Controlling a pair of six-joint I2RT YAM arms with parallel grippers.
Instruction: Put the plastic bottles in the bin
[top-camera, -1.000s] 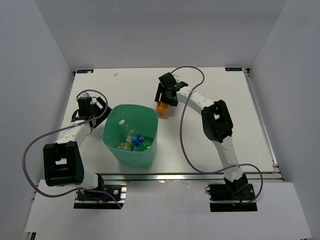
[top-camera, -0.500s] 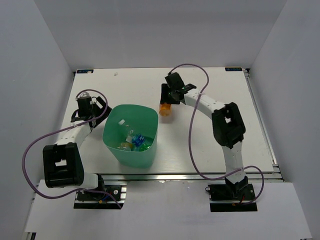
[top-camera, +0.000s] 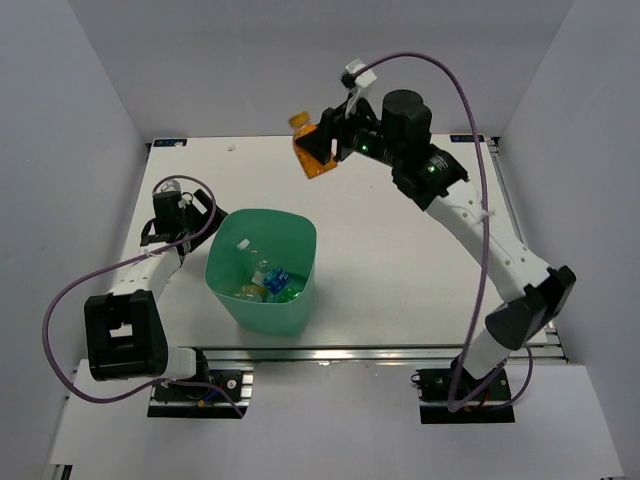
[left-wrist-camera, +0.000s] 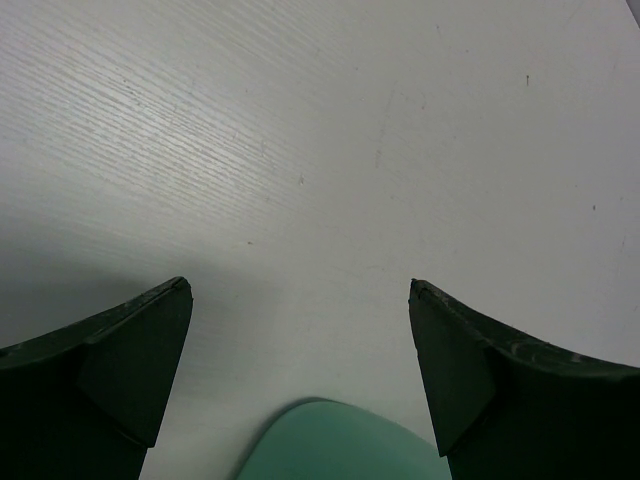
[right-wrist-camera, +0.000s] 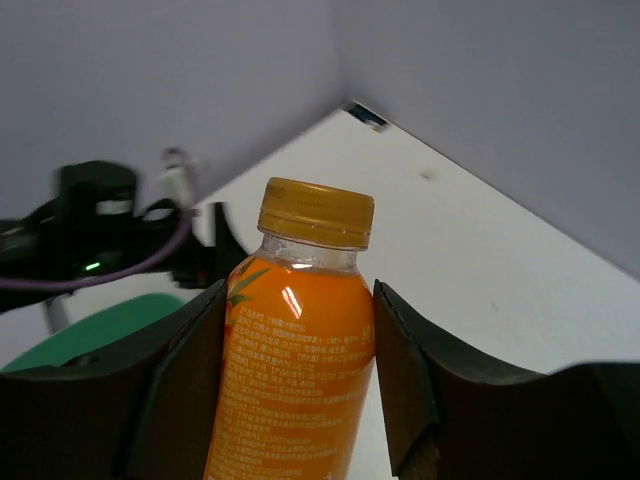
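Note:
High over the back of the table, my right gripper (top-camera: 322, 150) is shut on the orange bottle (top-camera: 309, 152), which is tilted with its orange cap to the upper left. The right wrist view shows both black pads pressed on the bottle (right-wrist-camera: 298, 370) below its cap, in my right gripper (right-wrist-camera: 298, 300). The teal-green bin (top-camera: 262, 313) stands front left with several plastic bottles (top-camera: 268, 280) inside: clear, blue-labelled and green. Just left of the bin, my left gripper (top-camera: 180, 215) is open and empty; my left gripper (left-wrist-camera: 298, 290) frames bare table and the bin's rim (left-wrist-camera: 340, 445).
White walls close in the table on the left, back and right. A purple cable (top-camera: 420, 62) loops above the right arm. The right wrist view also catches the left arm (right-wrist-camera: 100, 215) and a bit of the bin (right-wrist-camera: 95, 335) below.
The right gripper closed on the orange bottle beside the bin's far right corner and lifted it high, up and toward the back. The left arm stayed put.

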